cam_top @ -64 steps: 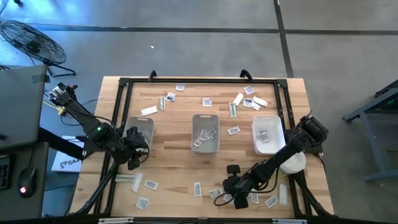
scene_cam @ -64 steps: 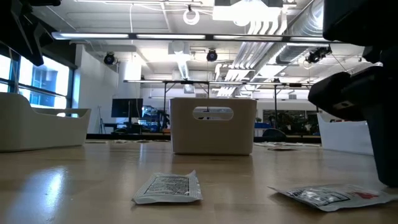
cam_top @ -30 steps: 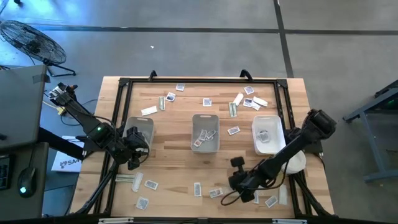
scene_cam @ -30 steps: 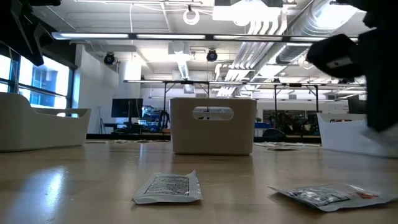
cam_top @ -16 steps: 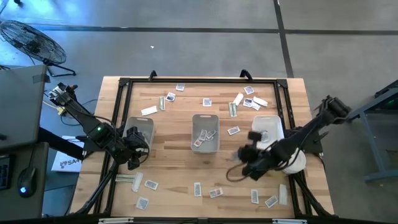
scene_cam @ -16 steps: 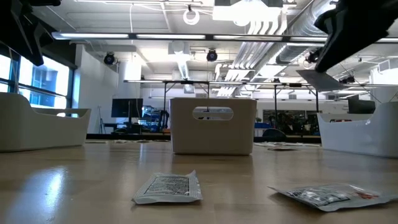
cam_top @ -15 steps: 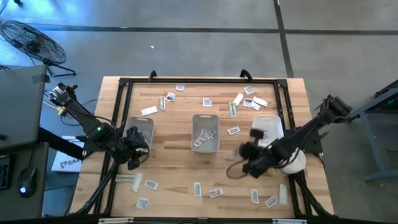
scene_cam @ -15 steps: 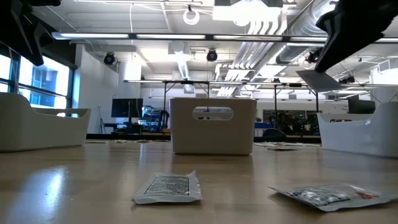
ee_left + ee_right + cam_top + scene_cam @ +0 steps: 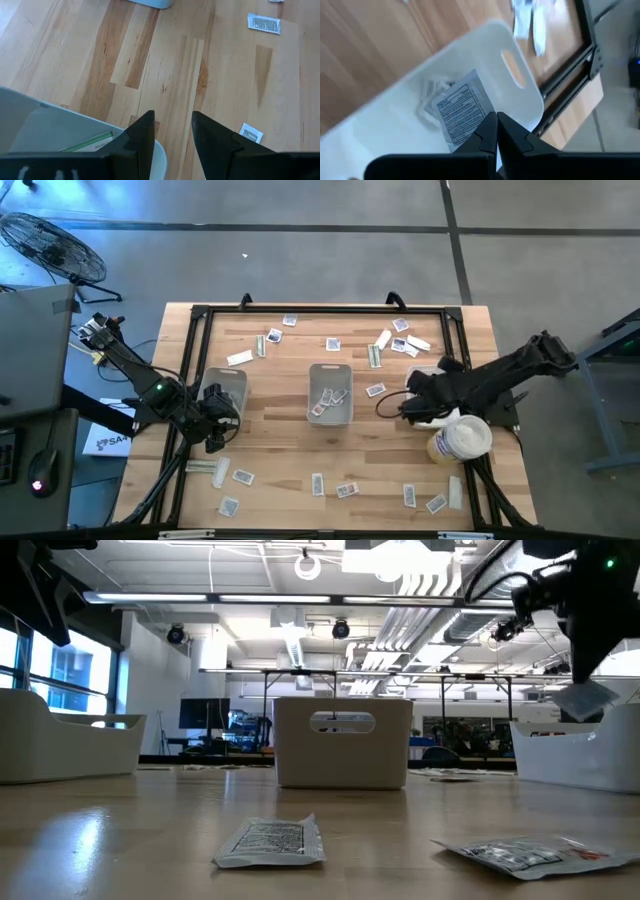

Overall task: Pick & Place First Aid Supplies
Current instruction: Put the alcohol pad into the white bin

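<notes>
First aid supplies (image 9: 346,490) lie scattered along the upper and lower edges of the table (image 9: 275,435) in the high view, a few in the grey middle tray (image 9: 330,393), while the right gripper (image 9: 413,406) sits right of centre over the white tray (image 9: 437,372) and the left gripper (image 9: 215,438) waits at lower left beside the left tray (image 9: 226,388). In the low view a printed sachet (image 9: 270,840) lies at bottom centre and another packet (image 9: 585,698) hangs at the right edge above the white tray's wall (image 9: 575,760). The right wrist view shows the right gripper (image 9: 496,131) with fingers pressed together on a square printed sachet (image 9: 462,113) over the white tray (image 9: 520,107) (other packets already lie inside), and the left wrist view shows the left gripper (image 9: 172,130) with fingers apart, holding nothing, at bottom centre above bare wood.
</notes>
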`<state>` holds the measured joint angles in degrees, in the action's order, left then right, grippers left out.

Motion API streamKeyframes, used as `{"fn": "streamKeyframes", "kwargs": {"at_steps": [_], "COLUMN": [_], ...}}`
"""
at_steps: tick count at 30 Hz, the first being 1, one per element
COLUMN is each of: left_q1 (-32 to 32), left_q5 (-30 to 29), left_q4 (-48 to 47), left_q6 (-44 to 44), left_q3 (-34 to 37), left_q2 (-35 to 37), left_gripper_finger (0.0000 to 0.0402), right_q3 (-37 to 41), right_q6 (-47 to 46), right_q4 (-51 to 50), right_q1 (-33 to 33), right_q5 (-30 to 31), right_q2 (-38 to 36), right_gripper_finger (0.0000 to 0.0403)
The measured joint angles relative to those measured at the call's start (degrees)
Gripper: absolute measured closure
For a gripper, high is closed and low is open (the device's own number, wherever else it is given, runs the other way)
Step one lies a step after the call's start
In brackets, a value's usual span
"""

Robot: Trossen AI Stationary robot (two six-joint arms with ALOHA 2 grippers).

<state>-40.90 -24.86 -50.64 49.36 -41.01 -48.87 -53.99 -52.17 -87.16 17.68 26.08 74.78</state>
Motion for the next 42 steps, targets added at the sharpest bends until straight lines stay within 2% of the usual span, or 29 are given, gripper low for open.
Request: {"fn": "streamKeyframes", "kwargs": {"at_steps": [8,16,20,27,32,42], "left_q1": [0.00,0.00,0.00,0.02,0.00,0.01], "left_q5": [0.00,0.00,0.00,0.00,0.00,0.00], "left_q4": [0.01,0.00,0.01,-0.01,0.01,0.00], "left_q6": [-0.01,0.00,-0.01,0.01,0.00,-0.01], "left_q3": [0.00,0.00,0.00,0.00,0.00,0.00], "left_q2": [0.01,-0.01,0.01,0.01,0.01,0.00], "left_gripper_finger": [0.0273,0.0273,0.0273,0.0273,0.0273,0.0273], "right_q3": [8.40,10.57,10.55,8.63,4.14,-5.36], "right_q6": [4.65,4.73,5.76,7.27,8.20,11.14], "right_q4": [5.61,8.08,7.96,6.81,5.29,12.74], "right_q1": [-4.39,-4.95,-4.95,-4.97,-4.95,-5.19], "right_q5": [-8.66,-9.05,-9.58,-9.86,-5.53,4.64], "right_q2": [0.02,0.02,0.02,0.02,0.02,0.01], "right_gripper_finger": [0.0402,0.0398,0.0381,0.0328,0.0311,0.0324]}}
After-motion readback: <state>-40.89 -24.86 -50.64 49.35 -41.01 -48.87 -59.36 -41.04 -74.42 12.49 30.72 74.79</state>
